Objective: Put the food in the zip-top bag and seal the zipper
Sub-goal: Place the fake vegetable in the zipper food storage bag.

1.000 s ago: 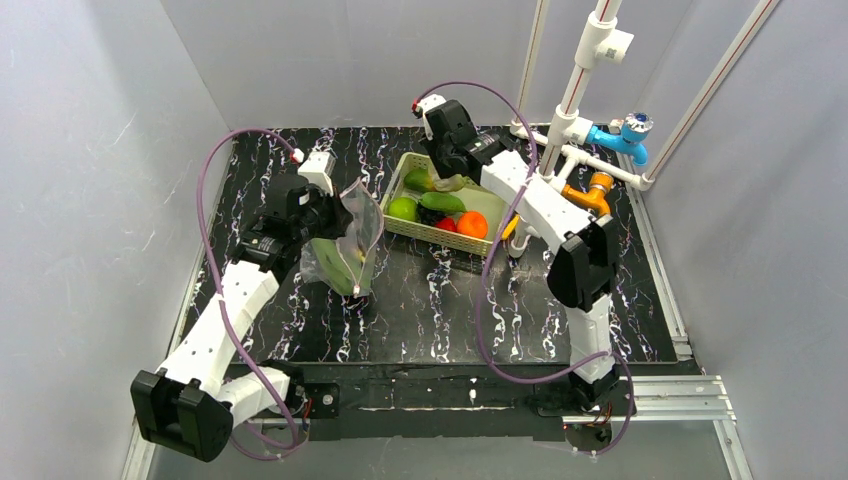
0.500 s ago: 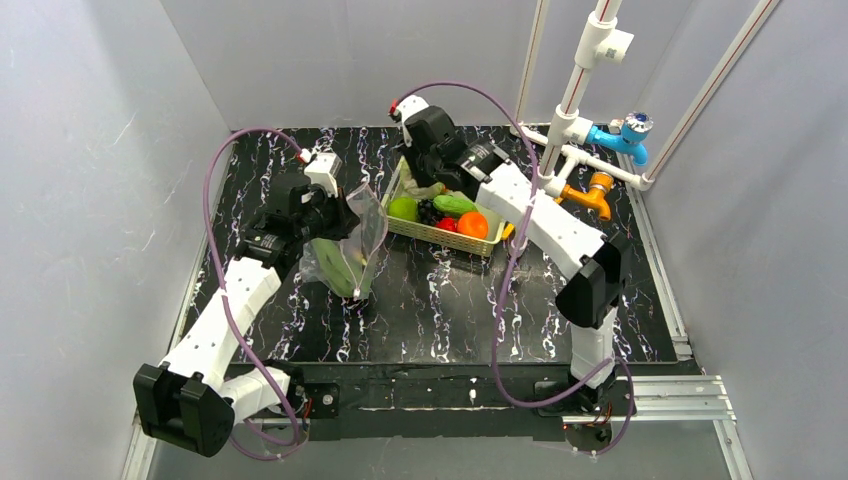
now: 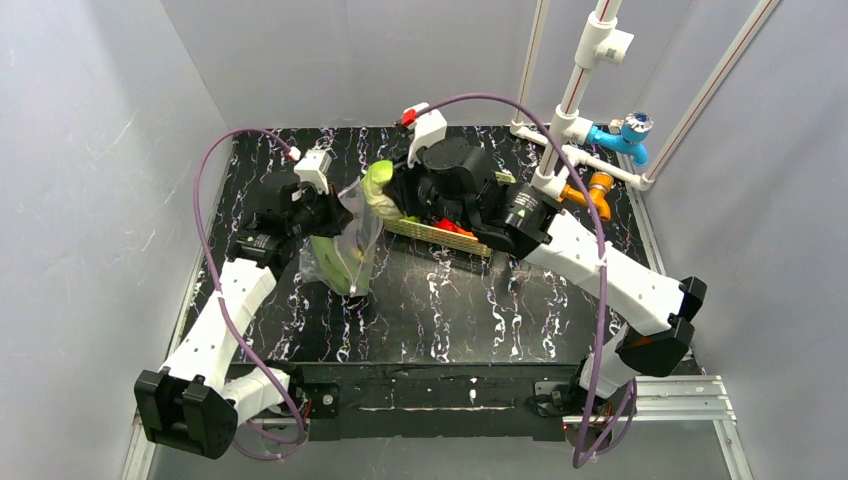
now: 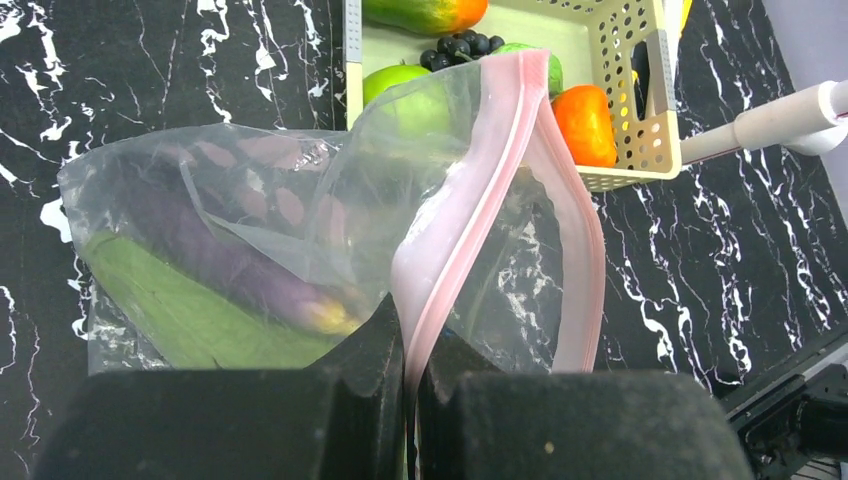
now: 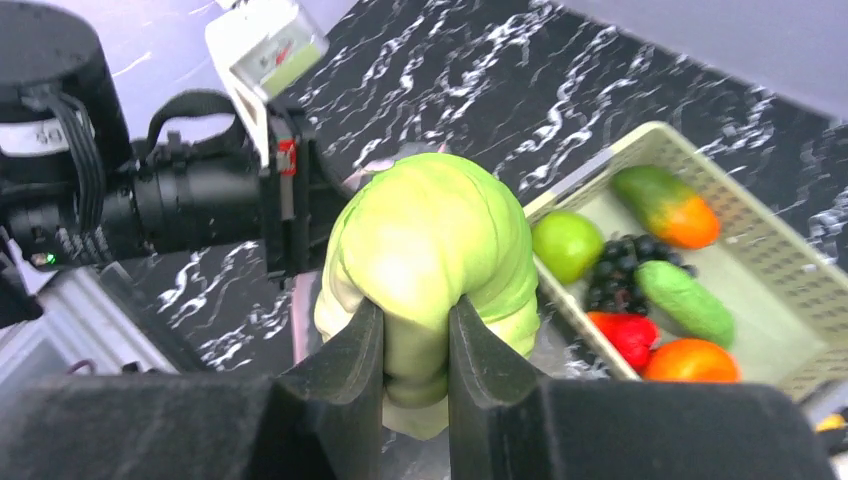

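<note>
Now the right gripper (image 5: 415, 335) is squeezing the pale green cabbage (image 5: 430, 240) between its fingers, with the basket (image 5: 610, 165) lying off to its right. The left gripper (image 4: 410, 345) is pinching the pink zipper (image 4: 470, 200), and the zip-top bag (image 4: 230, 230) is gaping open just ahead of it, big green leaves (image 4: 170, 310) inside

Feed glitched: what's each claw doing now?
Left claw: shut on the pink mouth strip of the clear crinkly plastic bag.
Right claw: shut on the pale green toy cabbage.
</note>
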